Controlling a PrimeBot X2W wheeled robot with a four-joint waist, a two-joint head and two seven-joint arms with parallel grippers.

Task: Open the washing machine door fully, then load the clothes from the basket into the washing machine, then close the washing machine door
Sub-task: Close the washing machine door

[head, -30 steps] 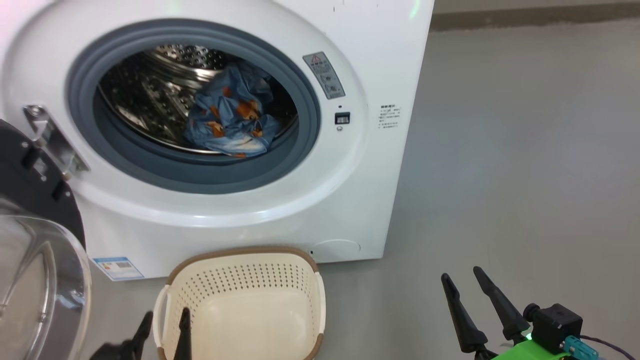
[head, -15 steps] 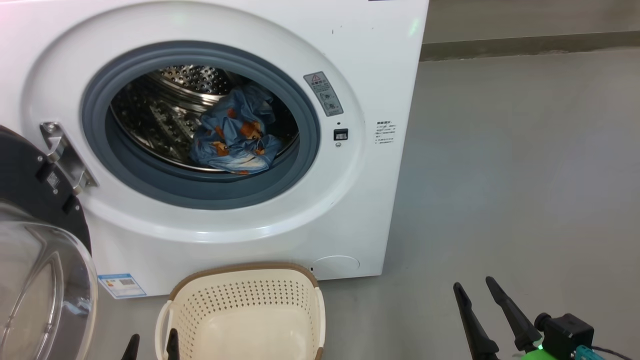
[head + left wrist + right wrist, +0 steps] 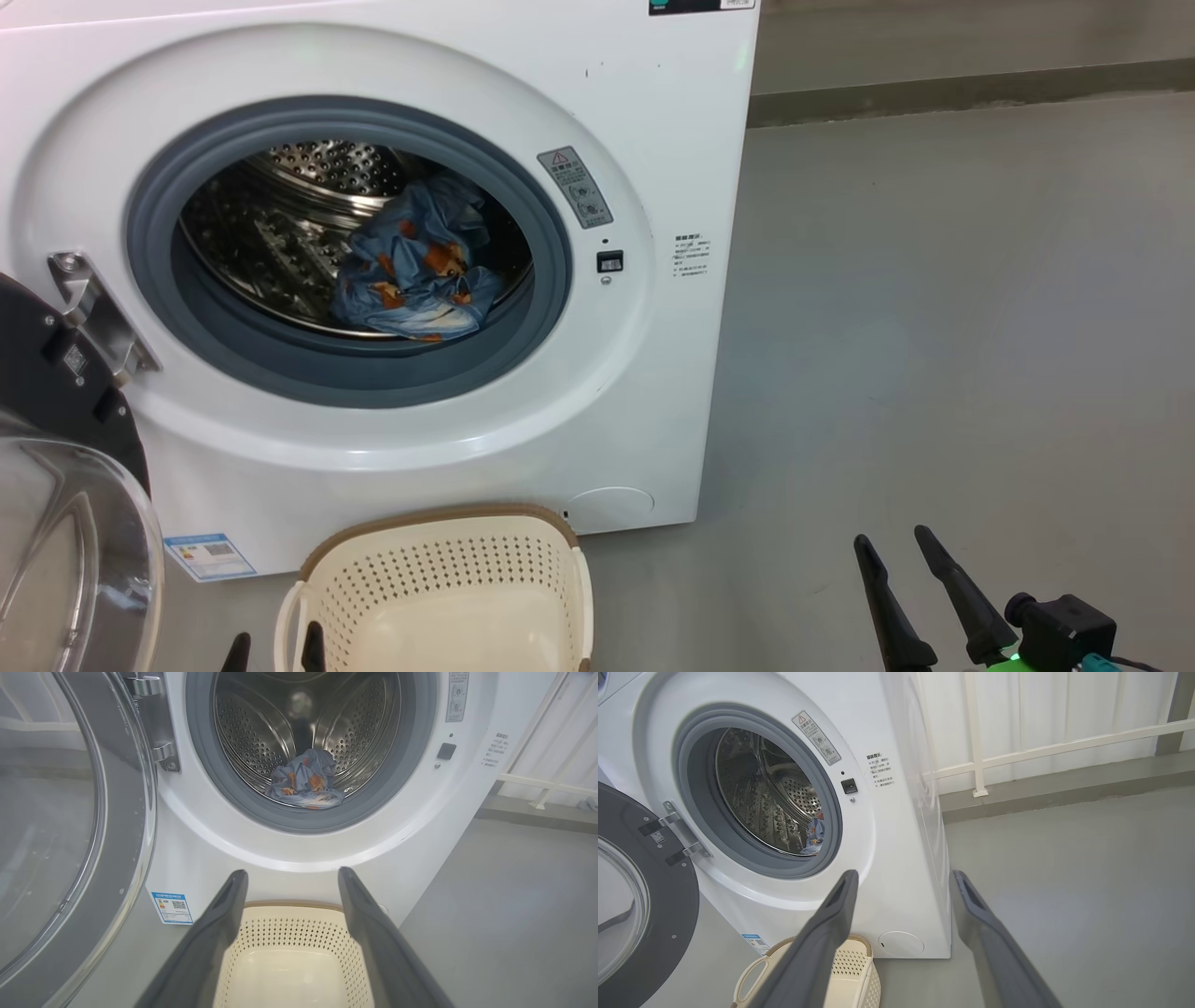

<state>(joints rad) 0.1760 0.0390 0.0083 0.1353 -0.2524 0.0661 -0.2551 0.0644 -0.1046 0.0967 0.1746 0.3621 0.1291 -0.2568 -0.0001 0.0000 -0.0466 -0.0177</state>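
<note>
**Status at loading stage**

Light blue figure-printed clothes (image 3: 411,266) lie inside the big white front-loading washing machine (image 3: 653,140), upper left. Its black-rimmed round glass door (image 3: 65,523) stands open, lower left. The cream perforated plastic basket (image 3: 448,579) sits bottom centre. Fingers apart on the left gripper (image 3: 292,873) and the right gripper (image 3: 893,539).

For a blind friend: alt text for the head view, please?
A white front-loading washing machine has its round black-rimmed glass door open at left and a light blue printed cloth bundle in its drum. An empty cream perforated plastic basket sits before it; below, left gripper and right gripper are open.
</note>
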